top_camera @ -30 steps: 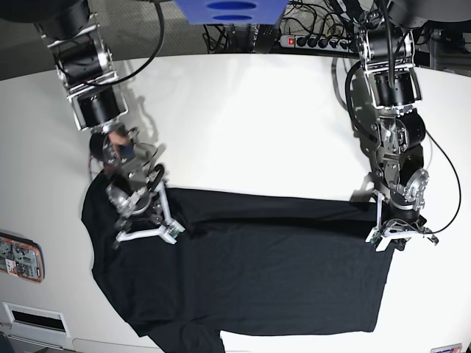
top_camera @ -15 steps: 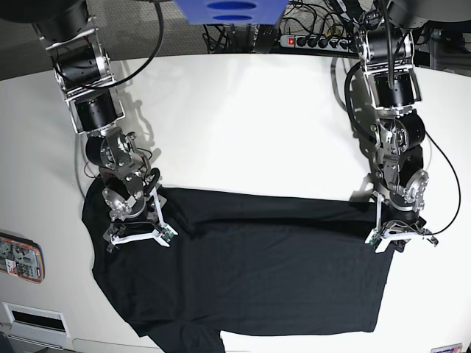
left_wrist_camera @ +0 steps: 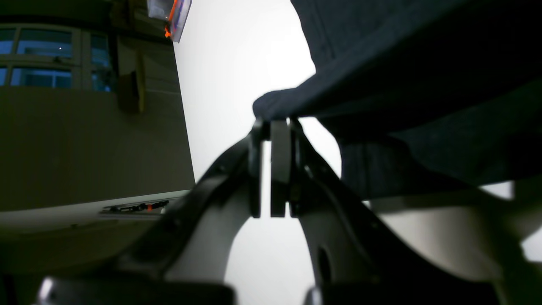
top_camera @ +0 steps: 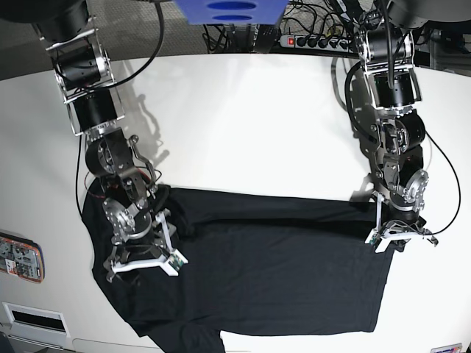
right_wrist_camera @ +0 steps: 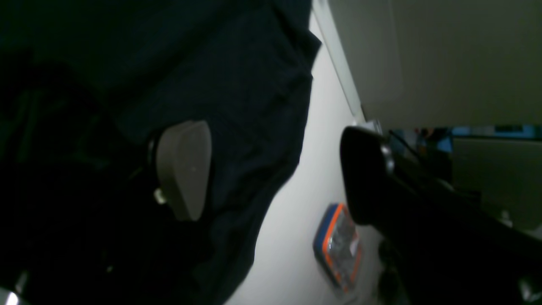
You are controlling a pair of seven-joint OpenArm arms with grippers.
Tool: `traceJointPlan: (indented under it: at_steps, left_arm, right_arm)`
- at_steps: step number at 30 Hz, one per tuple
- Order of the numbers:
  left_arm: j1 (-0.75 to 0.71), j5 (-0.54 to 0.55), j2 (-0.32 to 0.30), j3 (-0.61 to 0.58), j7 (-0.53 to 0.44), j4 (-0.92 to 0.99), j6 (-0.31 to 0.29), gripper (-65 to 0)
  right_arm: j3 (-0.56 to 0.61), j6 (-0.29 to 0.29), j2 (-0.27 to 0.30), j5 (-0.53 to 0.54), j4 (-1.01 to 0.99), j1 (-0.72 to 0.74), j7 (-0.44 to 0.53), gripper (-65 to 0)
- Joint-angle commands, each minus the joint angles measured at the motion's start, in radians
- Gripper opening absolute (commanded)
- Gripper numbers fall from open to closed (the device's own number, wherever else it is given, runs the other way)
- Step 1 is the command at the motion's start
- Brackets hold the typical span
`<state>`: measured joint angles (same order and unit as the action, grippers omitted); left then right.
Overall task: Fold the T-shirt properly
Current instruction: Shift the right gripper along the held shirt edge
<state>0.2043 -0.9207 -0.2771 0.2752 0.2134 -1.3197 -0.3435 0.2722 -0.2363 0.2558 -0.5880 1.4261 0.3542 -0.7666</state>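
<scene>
The black T-shirt [top_camera: 272,272] lies spread on the white table [top_camera: 243,125], with a folded edge along its far side. My left gripper [top_camera: 397,239] is at the shirt's right end. In the left wrist view its fingertips [left_wrist_camera: 271,127] are shut on a raised fold of the T-shirt [left_wrist_camera: 402,76]. My right gripper [top_camera: 143,266] hovers over the shirt's left part with its jaws wide open. In the right wrist view the right gripper [right_wrist_camera: 275,173] holds nothing: one pad [right_wrist_camera: 184,169] stands over the dark T-shirt [right_wrist_camera: 237,84], and the other finger is over bare table.
An orange-and-blue edged item [top_camera: 20,257] [right_wrist_camera: 338,250] lies at the table's left edge, near the right gripper. A white box [top_camera: 33,320] sits at the front left corner. A power strip [top_camera: 316,40] and cables run behind the table's far edge.
My right gripper has opened wide and moved toward the table's front, further onto the shirt's left part. The left arm has stayed where it was, shut on the cloth.
</scene>
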Motion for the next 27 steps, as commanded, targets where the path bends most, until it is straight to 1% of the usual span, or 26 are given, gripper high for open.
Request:
traceJointPlan:
  at_steps: [1, 6, 7, 10, 11, 13, 16, 18, 24, 27]
  left_arm:
    - [0.024, -0.002, -0.012, 0.002, -0.007, -0.017, 0.022, -65.0]
    - [0.024, -0.002, -0.012, 0.002, -0.007, -0.017, 0.022, -65.0]
    - [0.024, -0.002, -0.012, 0.002, -0.007, -0.017, 0.022, -65.0]
    - [0.022, -0.002, -0.012, 0.002, -0.007, -0.016, 0.022, -65.0]
    - [0.022, -0.002, -0.012, 0.002, -0.007, -0.016, 0.022, -65.0]
    - [0.022, -0.002, -0.012, 0.002, -0.007, -0.016, 0.022, -65.0]
    - [0.022, -0.002, -0.012, 0.002, -0.007, -0.016, 0.022, -65.0]
    - [0.022, -0.002, -0.012, 0.002, -0.007, -0.016, 0.022, -65.0]
    - [0.022, -0.002, -0.012, 0.002, -0.007, -0.016, 0.022, -65.0]
    - [0.011, -0.002, -0.012, 0.002, -0.007, -0.016, 0.022, -65.0]
  right_arm:
    - [0.005, 0.007, 0.006, -0.008, 0.018, 0.001, 0.003, -18.8]
    - [0.017, 0.005, 0.006, -0.008, 0.014, -0.033, 0.002, -18.8]
    - [0.025, -0.005, 0.006, -0.008, 0.018, -0.056, 0.002, -18.8]
    - [0.025, -0.065, 0.006, -0.008, 0.022, -0.12, 0.002, -18.8]
    - [0.025, -0.074, 0.006, -0.008, 0.022, -0.131, 0.003, -18.8]
    - [0.028, -0.076, 0.004, -0.008, 0.015, -0.137, 0.006, -18.8]
    - [0.025, -0.076, -0.034, -0.008, 0.014, -0.134, 0.009, -18.8]
    - [0.025, -0.076, -0.045, -0.008, 0.014, -0.134, 0.009, -18.8]
    - [0.025, -0.076, -0.046, -0.008, 0.008, -0.134, 0.009, -18.8]
    - [0.025, -0.076, -0.046, -0.008, -0.048, -0.134, 0.009, -18.8]
